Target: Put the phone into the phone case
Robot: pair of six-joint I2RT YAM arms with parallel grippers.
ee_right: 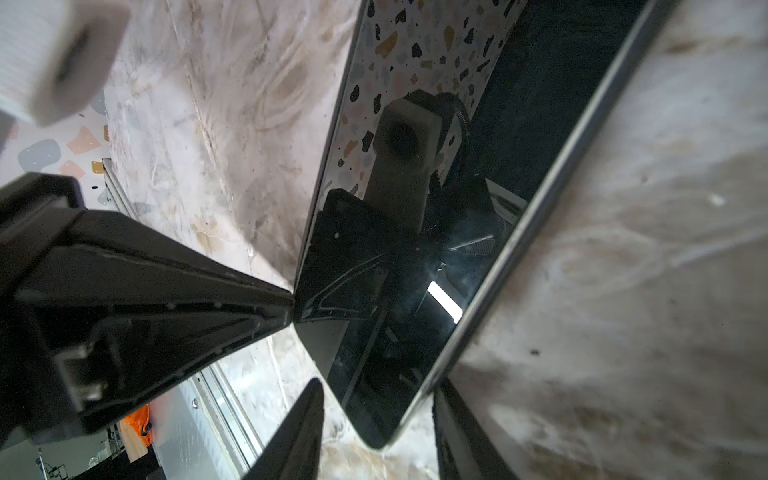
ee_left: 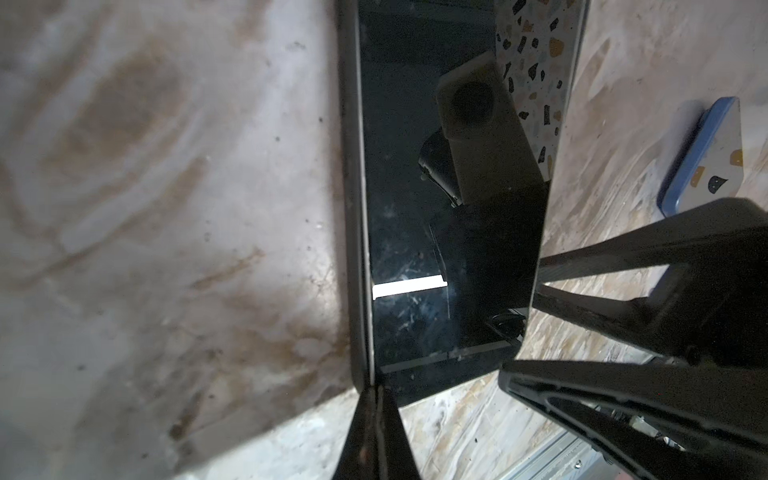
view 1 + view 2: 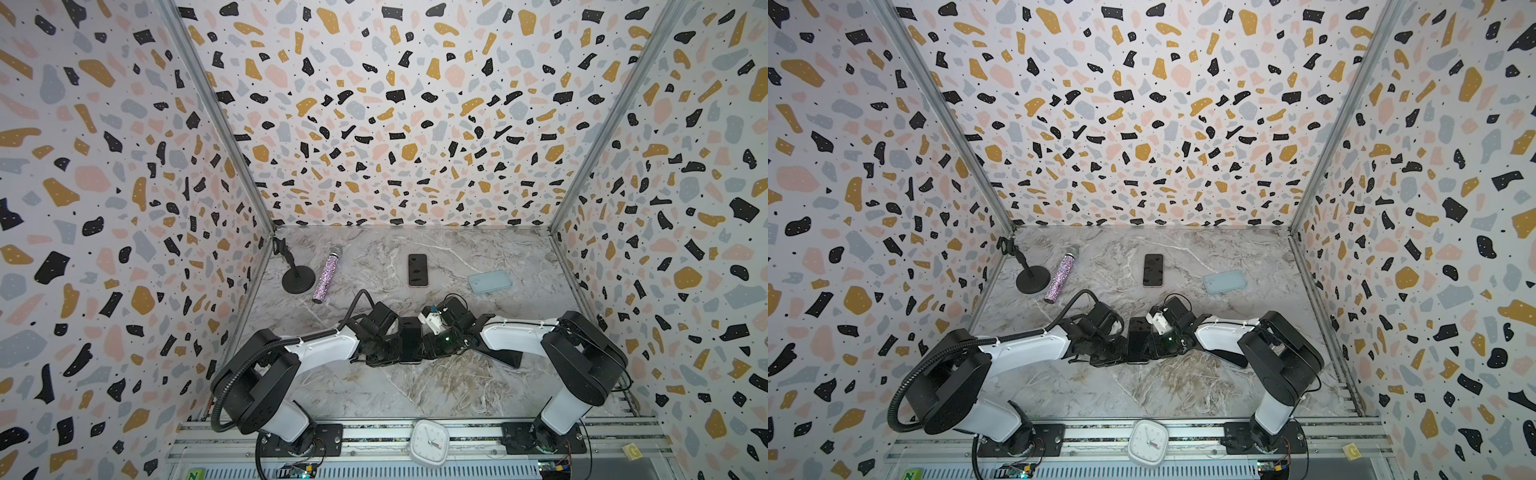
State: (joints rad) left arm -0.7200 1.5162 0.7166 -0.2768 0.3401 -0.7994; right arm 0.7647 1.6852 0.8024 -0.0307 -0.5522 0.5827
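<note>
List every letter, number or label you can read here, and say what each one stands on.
"N": on the green block at the front edge, left side in both top views.
"G": on the yellow block at the front edge, right side.
Numerals on the white clock on the front rail: too small to read.
No other text is legible in any view.

Glossy black glass phone [image 2: 436, 249], veined marble-look tabletop [image 3: 415, 386], matt pale-blue case [image 3: 489, 281], glittery microphone [image 3: 326, 276].
</note>
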